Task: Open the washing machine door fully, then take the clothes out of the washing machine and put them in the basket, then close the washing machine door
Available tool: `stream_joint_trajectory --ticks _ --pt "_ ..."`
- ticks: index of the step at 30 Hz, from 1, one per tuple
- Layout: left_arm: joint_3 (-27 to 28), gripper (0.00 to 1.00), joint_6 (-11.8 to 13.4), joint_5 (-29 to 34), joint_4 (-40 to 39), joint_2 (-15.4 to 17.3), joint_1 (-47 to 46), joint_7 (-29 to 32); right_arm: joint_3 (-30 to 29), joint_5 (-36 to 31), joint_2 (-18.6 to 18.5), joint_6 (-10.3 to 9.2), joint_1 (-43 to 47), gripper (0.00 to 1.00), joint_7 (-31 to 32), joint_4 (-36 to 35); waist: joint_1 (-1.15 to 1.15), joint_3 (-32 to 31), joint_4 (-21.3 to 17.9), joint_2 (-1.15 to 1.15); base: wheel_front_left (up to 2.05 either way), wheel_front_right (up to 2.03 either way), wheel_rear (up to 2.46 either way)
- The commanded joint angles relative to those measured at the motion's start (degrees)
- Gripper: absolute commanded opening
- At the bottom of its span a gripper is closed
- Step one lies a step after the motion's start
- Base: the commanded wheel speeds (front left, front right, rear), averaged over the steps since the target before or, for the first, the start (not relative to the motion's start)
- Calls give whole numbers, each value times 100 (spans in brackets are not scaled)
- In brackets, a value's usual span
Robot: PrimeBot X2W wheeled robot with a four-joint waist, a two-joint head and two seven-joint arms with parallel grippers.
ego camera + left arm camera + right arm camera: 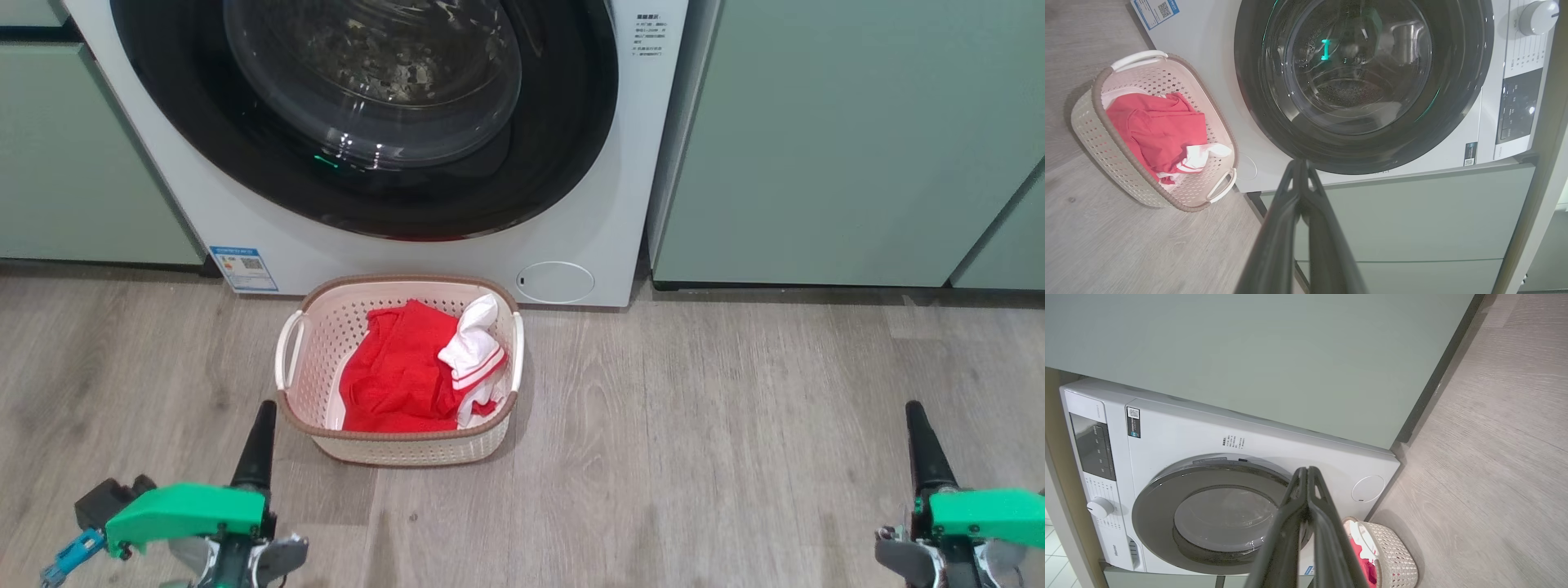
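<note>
Inside the basket (400, 449) lie the clothes (392, 376); door (367, 192) closed.

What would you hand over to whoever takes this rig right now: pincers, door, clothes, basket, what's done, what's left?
Left pincer: shut, holding nothing, low, left of the basket.
Right pincer: shut, holding nothing, far right.
Clothes: red pile lying in the basket, which sits on the floor before the washing machine.
Washing machine door: looks closed, flush with the front; no red shows through it.
Done: apparently all three steps.
Left: nothing obvious; perhaps confirm the latch.
</note>
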Motion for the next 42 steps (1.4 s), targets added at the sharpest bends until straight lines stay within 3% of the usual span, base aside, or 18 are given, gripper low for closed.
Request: stream_joint_trajectory --ticks 1,25,42 --pt "201 0 3 -159 -233 16 -307 44 69 180 -29 -3 -301 0 64 -240 0 4 6 0 0 0 0" --pt "319 0 4 -1478 -572 -125 -353 445 -42 1691 -30 -4 -339 0 467 -428 0 67 91 0 0 0 0" --pt "319 0 4 -1478 -572 -125 -353 445 -41 1692 -30 -4 -339 0 466 -428 0 67 91 0 0 0 0"
